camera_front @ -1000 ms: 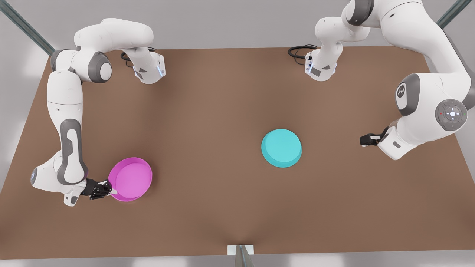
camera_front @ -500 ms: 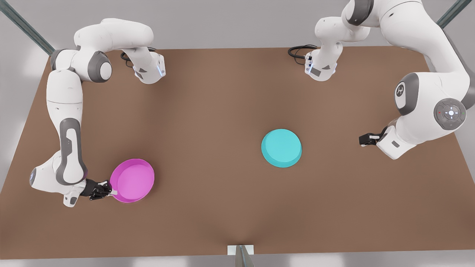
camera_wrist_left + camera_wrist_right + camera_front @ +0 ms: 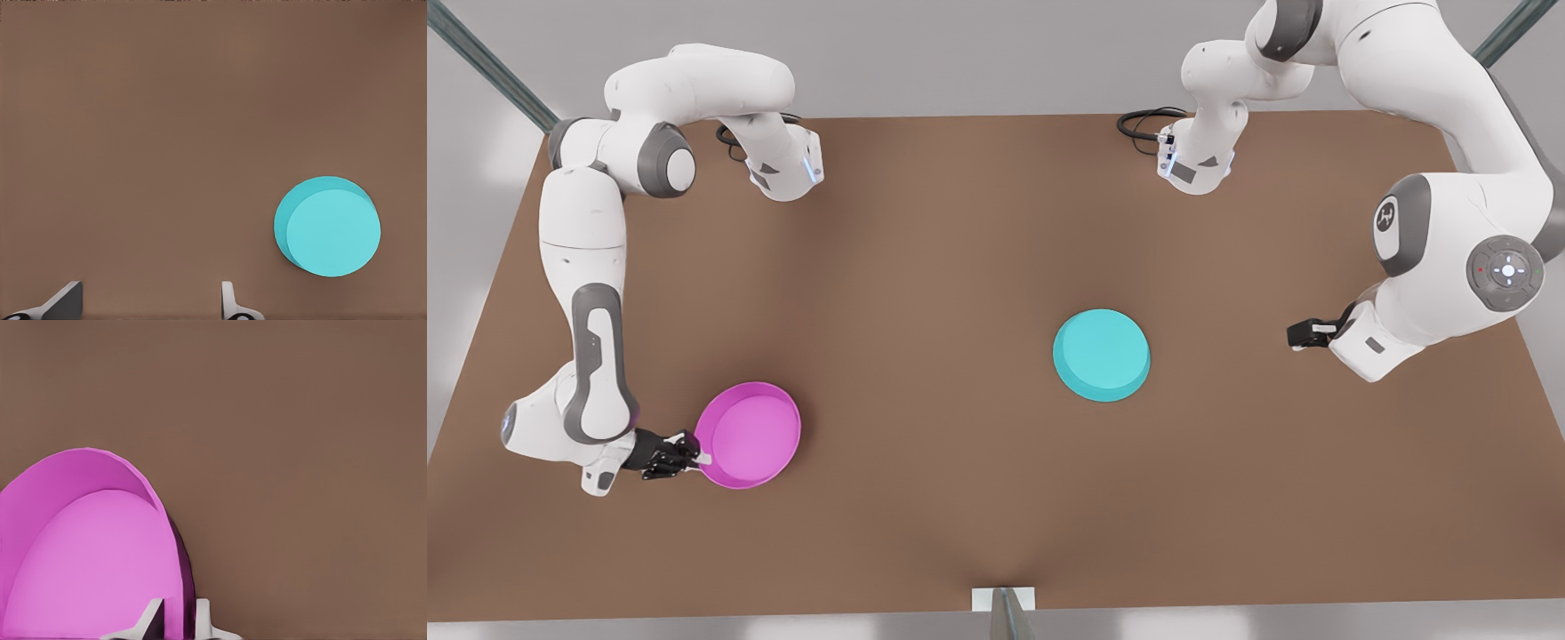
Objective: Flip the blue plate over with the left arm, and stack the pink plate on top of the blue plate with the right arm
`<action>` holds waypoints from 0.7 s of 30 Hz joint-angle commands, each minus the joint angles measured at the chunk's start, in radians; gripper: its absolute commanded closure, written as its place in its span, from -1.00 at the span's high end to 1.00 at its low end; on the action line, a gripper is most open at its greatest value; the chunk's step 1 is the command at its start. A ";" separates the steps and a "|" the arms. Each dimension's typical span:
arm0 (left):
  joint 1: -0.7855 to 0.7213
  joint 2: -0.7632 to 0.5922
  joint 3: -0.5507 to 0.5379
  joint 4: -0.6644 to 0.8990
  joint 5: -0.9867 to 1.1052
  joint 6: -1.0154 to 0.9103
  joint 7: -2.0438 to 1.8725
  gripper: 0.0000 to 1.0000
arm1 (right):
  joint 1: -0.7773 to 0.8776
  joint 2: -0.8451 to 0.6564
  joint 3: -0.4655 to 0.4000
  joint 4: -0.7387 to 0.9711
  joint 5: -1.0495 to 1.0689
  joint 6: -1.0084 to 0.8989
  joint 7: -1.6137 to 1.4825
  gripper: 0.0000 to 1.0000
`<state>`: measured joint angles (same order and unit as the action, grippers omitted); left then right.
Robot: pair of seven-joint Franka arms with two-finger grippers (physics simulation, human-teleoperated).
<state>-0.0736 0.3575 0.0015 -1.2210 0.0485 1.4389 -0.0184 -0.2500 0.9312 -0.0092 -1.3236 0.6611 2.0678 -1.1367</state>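
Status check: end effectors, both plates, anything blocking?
Right end effector shut on pink plate rim. Left end effector open, clear of flipped blue plate. Path unobstructed.

Desk: a plain brown top (image 3: 960, 267), flat and matte, wider at the near edge than at the far edge in the front view.
Wall: light grey (image 3: 960, 53) behind the far edge of the desk.
Frame: grey metal struts run slantwise at the far left corner (image 3: 489, 67) and the far right corner (image 3: 1507, 31).
Bracket: a small pale piece (image 3: 1003, 600) at the middle of the near edge.
Light: soft and even.
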 commanded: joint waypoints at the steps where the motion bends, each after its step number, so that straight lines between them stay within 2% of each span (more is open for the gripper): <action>1: 0.000 0.000 0.000 0.000 0.001 0.000 0.000 1.00 | 0.000 0.000 0.000 0.000 0.000 0.000 0.000 0.12; 11: 0.000 0.000 0.000 0.000 0.001 0.000 0.000 1.00 | 0.000 0.003 0.008 -0.005 -0.006 -0.011 -0.003 0.09; 16: 0.000 0.000 0.000 0.001 -0.001 -0.011 0.000 1.00 | -0.002 0.005 0.006 -0.008 -0.006 -0.009 -0.002 -0.16; 18: 0.000 0.000 0.000 0.000 0.001 -0.011 0.000 1.00 | -0.002 0.005 0.006 -0.008 -0.006 -0.009 0.000 -0.46; 21: 0.000 0.001 0.000 0.000 0.001 -0.011 0.000 1.00 | 0.000 0.005 0.006 -0.008 -0.006 -0.009 0.000 -0.57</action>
<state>-0.0736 0.3590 0.0015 -1.2211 0.0483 1.4281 -0.0184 -0.2515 0.9358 -0.0031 -1.3329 0.6550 2.0586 -1.1367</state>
